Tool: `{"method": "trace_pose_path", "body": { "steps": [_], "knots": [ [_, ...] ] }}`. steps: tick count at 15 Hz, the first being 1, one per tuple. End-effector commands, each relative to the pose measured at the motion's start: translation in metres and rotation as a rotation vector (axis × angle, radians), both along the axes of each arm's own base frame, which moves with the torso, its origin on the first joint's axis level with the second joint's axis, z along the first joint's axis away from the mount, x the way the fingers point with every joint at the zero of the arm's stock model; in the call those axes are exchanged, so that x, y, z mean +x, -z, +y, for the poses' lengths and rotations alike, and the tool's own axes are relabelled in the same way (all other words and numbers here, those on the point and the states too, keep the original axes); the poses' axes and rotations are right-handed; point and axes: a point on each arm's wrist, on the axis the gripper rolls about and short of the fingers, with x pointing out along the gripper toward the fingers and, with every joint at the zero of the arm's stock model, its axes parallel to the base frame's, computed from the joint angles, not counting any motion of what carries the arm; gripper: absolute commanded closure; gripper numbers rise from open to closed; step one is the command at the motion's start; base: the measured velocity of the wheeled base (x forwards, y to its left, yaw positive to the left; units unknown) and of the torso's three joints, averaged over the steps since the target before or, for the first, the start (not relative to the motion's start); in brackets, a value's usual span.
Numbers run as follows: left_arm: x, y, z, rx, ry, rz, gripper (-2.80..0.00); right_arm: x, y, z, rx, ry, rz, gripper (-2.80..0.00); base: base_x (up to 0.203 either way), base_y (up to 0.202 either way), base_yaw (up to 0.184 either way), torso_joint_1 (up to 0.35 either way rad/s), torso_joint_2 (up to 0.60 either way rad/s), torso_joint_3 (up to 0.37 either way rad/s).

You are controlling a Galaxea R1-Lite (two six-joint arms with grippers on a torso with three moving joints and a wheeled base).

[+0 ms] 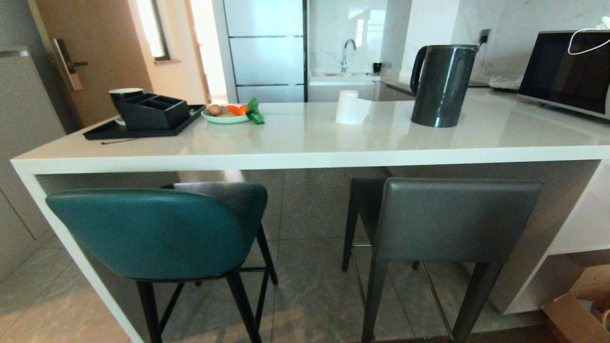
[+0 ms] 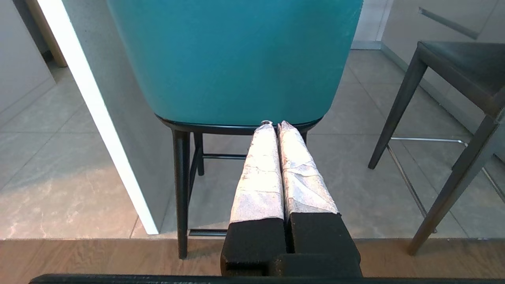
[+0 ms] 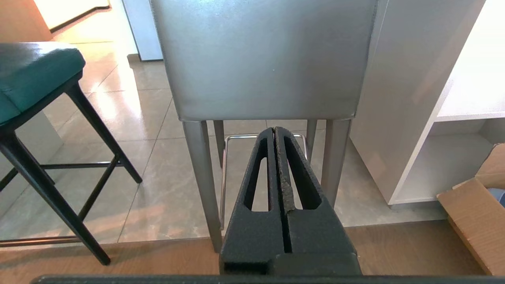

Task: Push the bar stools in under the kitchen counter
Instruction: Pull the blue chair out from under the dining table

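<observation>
Across the lower half of the head view, I am looking at both stools standing with their backs toward me, short of the counter (image 1: 305,157). At lower left the teal stool (image 1: 152,233) is sitting beside the counter's white end leg, and its backrest is rising almost level with the slab edge. At lower right the grey stool (image 1: 452,219) is standing with its seat partly under the top.

Neither arm is showing in the head view. In the left wrist view my left gripper (image 2: 275,125) is pressed fully shut with nothing in it, its foil-wrapped tips pointing at the lower edge of the teal back; whether they are touching it I cannot tell. In the right wrist view my right gripper (image 3: 275,130) is likewise closed and empty, aimed below the grey backrest at the chrome footrest (image 3: 236,138).

I am worrying about three things: closed tips slipping off the curved teal leather, an off-centre push swinging the teal stool's splayed legs into the end leg, and the right tips passing under the grey back instead of pressing it.
</observation>
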Motion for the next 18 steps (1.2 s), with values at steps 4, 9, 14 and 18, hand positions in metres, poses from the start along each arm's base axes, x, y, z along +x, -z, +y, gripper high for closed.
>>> {"method": "trace_pose_path", "body": {
  "steps": [4, 9, 14, 18],
  "knots": [
    [0.0002, 0.0008, 0.0000, -0.002, -0.002, 0.003, 0.00, 0.0003, 0.0012, 0.0000, 0.000, 0.000, 0.004, 0.00, 0.000, 0.000, 0.000, 0.000, 0.00, 0.000],
    [0.0003, 0.0008, 0.0000, -0.002, -0.003, 0.004, 0.00, 0.0005, 0.0010, 0.0000, 0.002, 0.001, 0.004, 0.00, 0.000, 0.000, 0.000, -0.050, 0.15, 0.091],
    [0.0002, 0.0008, 0.0000, -0.002, -0.003, 0.003, 0.00, 0.0005, 0.0010, 0.0000, 0.000, 0.000, 0.004, 0.00, 0.000, 0.000, 0.000, -0.135, 0.43, 0.288],
    [0.0002, 0.0008, -0.0001, 0.001, -0.003, 0.007, 0.00, 0.0005, 0.0012, 0.0000, 0.002, 0.001, 0.006, 0.00, 0.000, 0.000, 0.000, -0.070, 0.28, 0.192]
  ]
}}
